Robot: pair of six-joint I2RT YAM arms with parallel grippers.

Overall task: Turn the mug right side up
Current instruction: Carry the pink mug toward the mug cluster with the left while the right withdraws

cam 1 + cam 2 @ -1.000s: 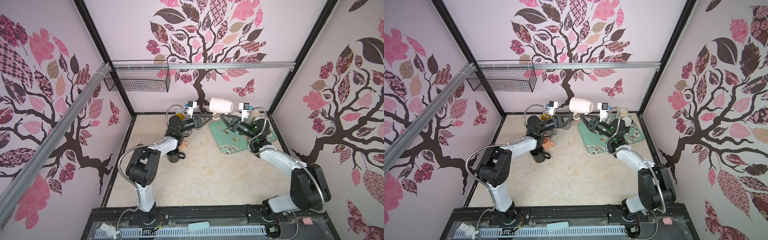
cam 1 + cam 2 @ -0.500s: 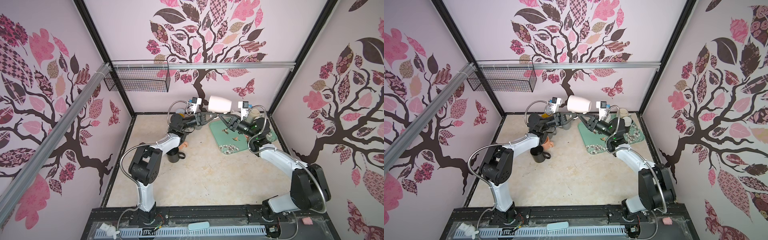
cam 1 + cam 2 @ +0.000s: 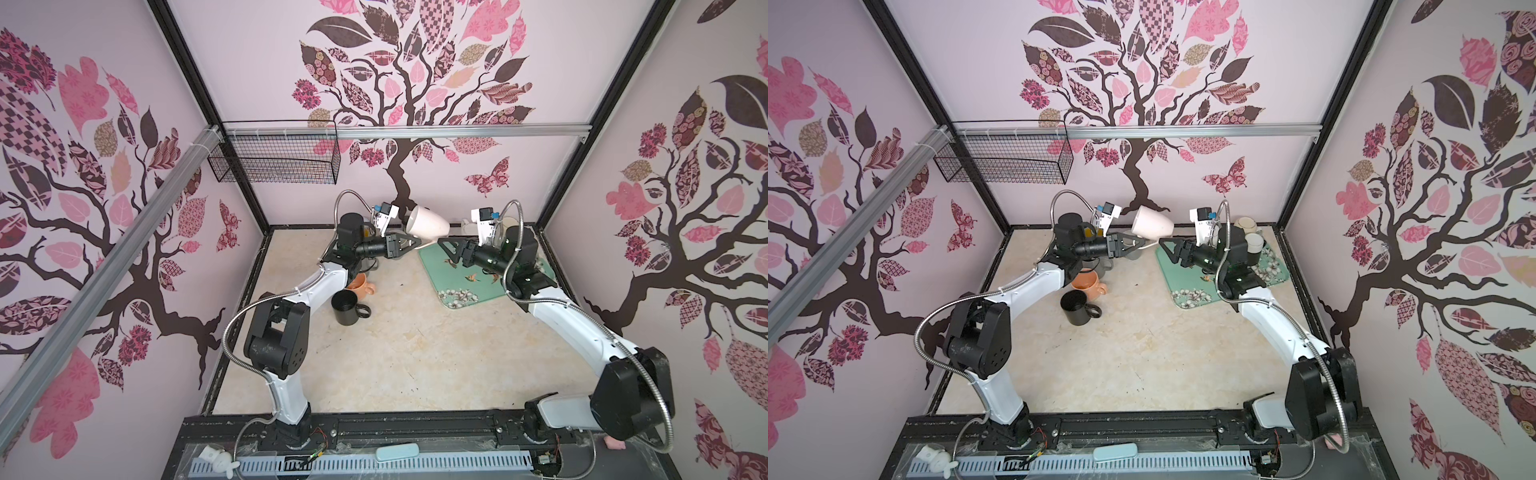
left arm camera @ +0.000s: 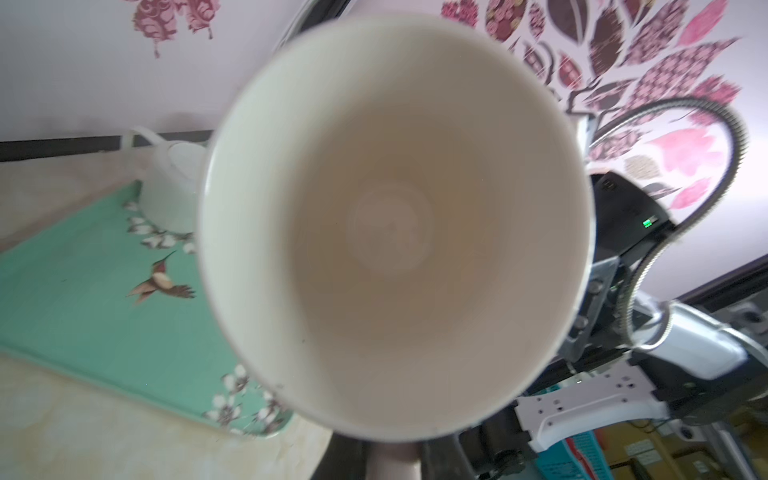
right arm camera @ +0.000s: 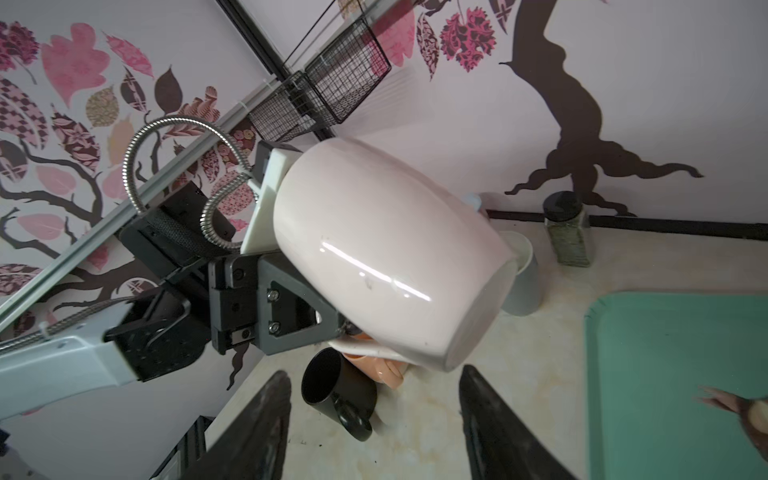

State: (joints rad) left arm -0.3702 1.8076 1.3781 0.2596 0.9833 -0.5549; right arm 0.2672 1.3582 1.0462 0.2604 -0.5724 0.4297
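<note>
1. Hanging over the far side of the table (image 3: pixel 415 353) in both top views, the white mug (image 3: pixel 428 222) lies roughly on its side between the arms, mouth to the left and base to the right. The left gripper (image 3: pixel 415 243) is pinched tight under it. The right gripper (image 3: pixel 442 245) has its jaws apart just off the base, above the left edge of the green tray (image 3: pixel 457 291).
2. Same story in a top view from the twin eye: the white mug (image 3: pixel 1152 226) is up in the air. The black mug (image 3: pixel 1075 307) and orange mug (image 3: pixel 1086 282) sit on the table, nearer and to the left.
3. Left wrist view: we're staring straight into the white mug (image 4: pixel 395 228), and it's empty. The left gripper's fingertips show below it, closed on the handle.
4. Right wrist view settles it: the left gripper (image 5: pixel 343 328) is clamped on the handle (image 5: pixel 361 349) alone. The right gripper's fingers (image 5: pixel 266 424) are spread wide, touching nothing.
5. The risk, as I judge it, is one thin hold on a handle with the heavy body hanging off it. A quick wrist roll could let the mug pivot or slip and drop onto the mugs below. The open right fingers also sit near enough to clip the base.
6. Against a second ago: the right gripper held the mug then, and the left stood open. Now the hold has swapped sides, and the mug sits a touch further left.
</note>
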